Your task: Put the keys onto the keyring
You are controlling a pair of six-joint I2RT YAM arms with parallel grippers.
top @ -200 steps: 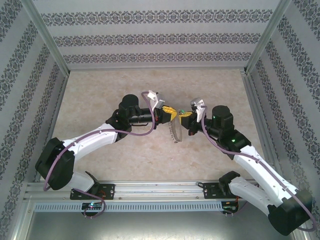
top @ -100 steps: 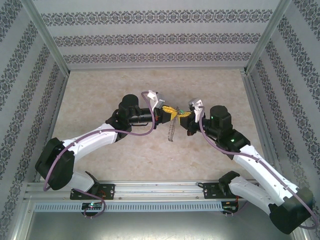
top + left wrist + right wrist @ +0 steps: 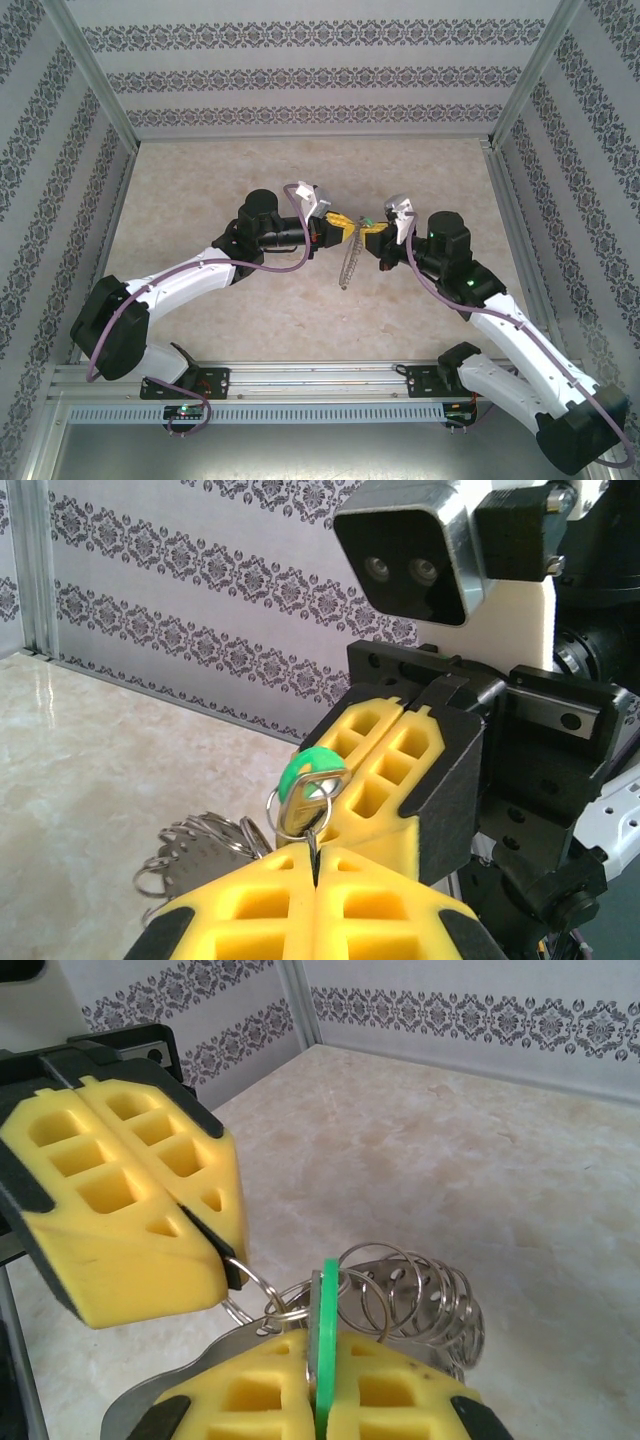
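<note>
Beige stone-look tabletop point(image 3: 200, 180) lies open all round. Left yellow-padded gripper point(image 3: 341, 221) and right yellow-padded gripper point(image 3: 371, 228) nearly meet mid-table, barring passage.

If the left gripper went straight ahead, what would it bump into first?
Most likely the green key, pinched in the right gripper directly ahead, then that gripper's yellow fingers. Depth is hard to judge.

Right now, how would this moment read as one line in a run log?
left gripper: shut on keyring | right gripper: shut on key | key: against keyring wire, threading unclear | both held above table
</note>
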